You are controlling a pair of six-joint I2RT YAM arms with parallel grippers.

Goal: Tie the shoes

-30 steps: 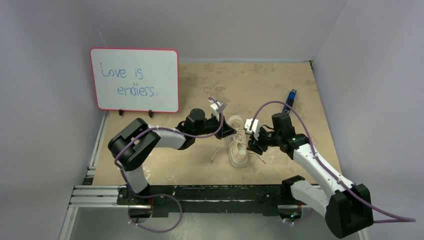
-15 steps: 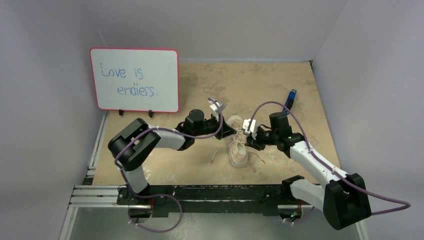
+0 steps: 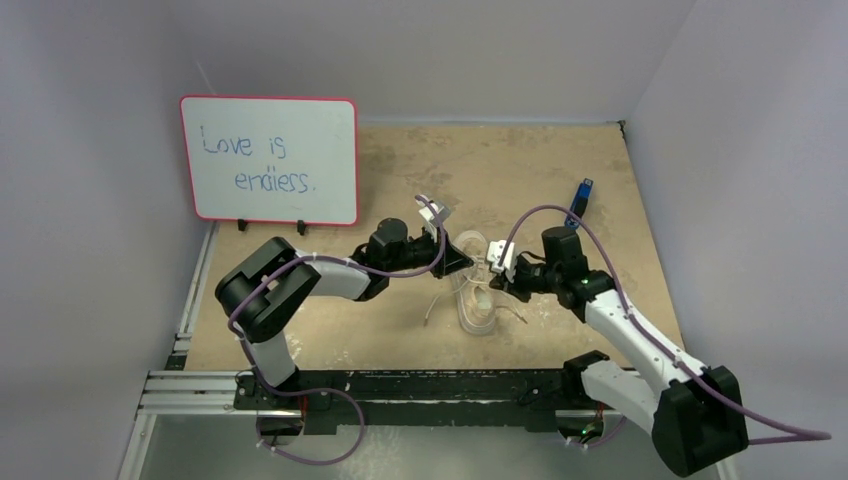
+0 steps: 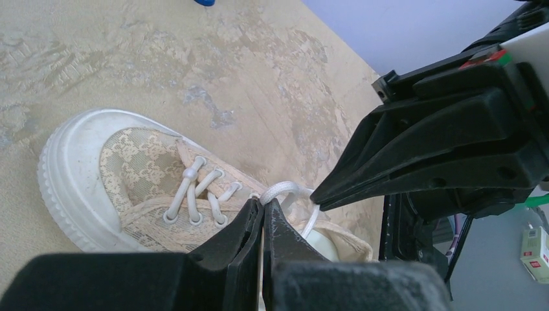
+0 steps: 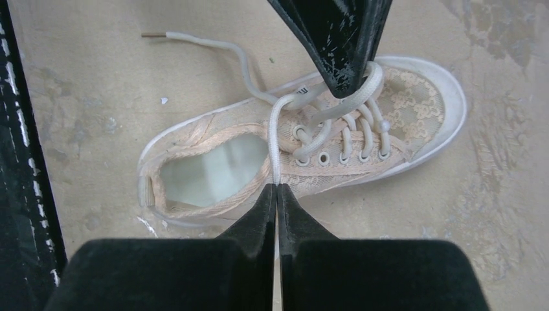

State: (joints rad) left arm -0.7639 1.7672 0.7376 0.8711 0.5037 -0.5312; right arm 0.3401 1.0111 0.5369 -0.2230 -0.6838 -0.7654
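Observation:
The shoe (image 3: 477, 303) is a pale pink-beige low sneaker (image 5: 401, 110) with white laces, lying mid-table, toe away from me. My left gripper (image 3: 466, 264) reaches in from the left and is shut on a loop of white lace (image 4: 285, 190) above the eyelets; its tips (image 4: 263, 205) pinch the loop. My right gripper (image 3: 498, 284) comes from the right, and its tips (image 5: 276, 188) are shut on the same lace (image 5: 274, 136) where it drops over the shoe's opening. The two grippers almost touch. Two loose lace ends trail on the table.
A whiteboard (image 3: 268, 160) with handwriting stands at the back left. A small blue object (image 3: 581, 196) lies at the back right. Grey walls close in both sides, and a metal rail (image 3: 200, 385) runs along the near edge.
My right gripper has closed from open onto the lace and shifted slightly toward the shoe. The left gripper has stayed shut in place on the loop.

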